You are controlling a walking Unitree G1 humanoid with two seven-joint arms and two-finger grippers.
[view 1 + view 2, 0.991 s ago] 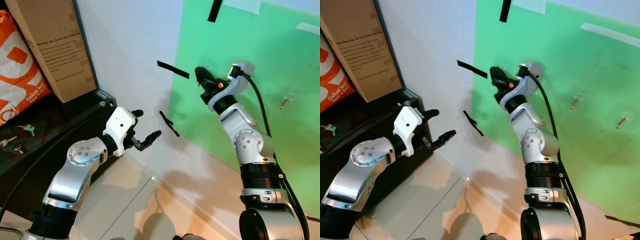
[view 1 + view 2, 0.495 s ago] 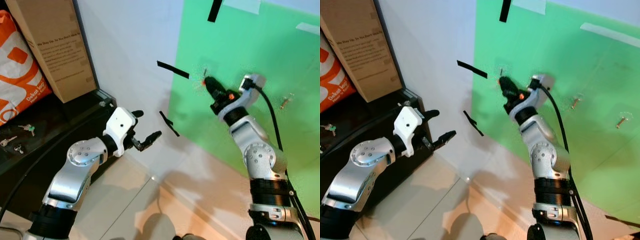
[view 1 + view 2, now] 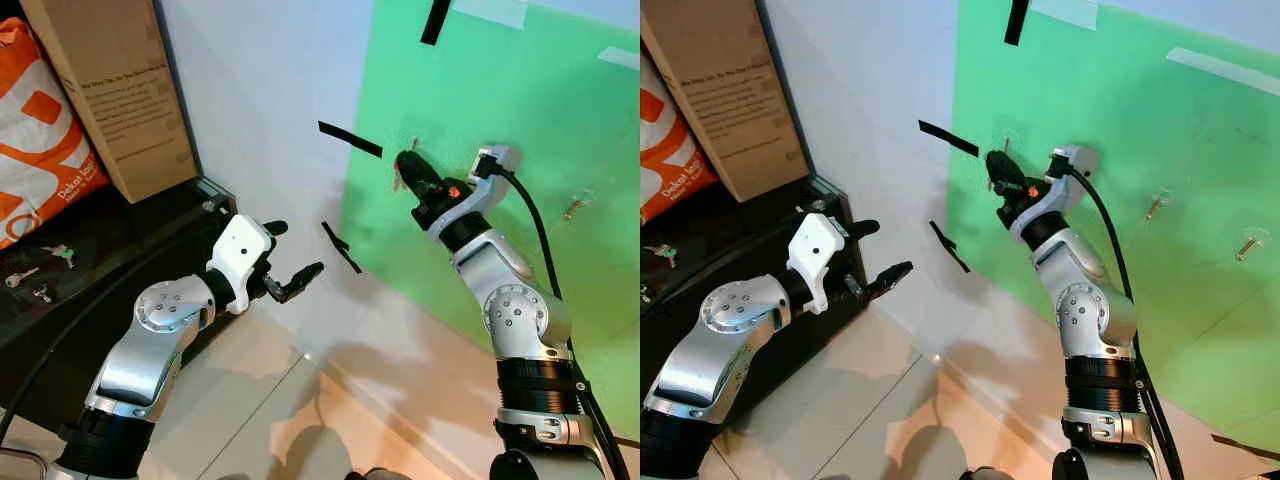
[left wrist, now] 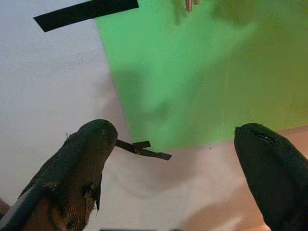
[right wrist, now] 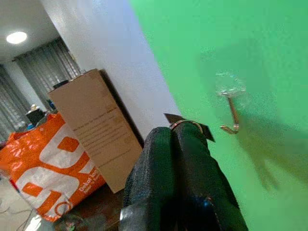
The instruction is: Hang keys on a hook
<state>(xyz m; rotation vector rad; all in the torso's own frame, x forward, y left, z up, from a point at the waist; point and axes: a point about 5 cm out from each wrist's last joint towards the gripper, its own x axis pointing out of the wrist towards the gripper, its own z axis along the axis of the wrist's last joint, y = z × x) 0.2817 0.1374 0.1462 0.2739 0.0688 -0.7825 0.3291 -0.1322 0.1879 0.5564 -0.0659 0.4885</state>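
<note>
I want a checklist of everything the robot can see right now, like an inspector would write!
Surface: green sheet taped on a white wall; tiled floor below.
Job's things: copper key ring pinched at the right gripper's tips, close to the hook but not on it.
Clutter: loose keys on the dark shelf.
Grippers: right gripper shut on the ring, raised at the sheet; left gripper open, held low.
Cables: black cable along the right arm.
Surroundings: cardboard box, orange bag, more hooks.

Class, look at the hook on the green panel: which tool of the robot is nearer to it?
Right. The right tool is raised just beside the hook; the left tool hangs open, lower down, before the white wall.
</note>
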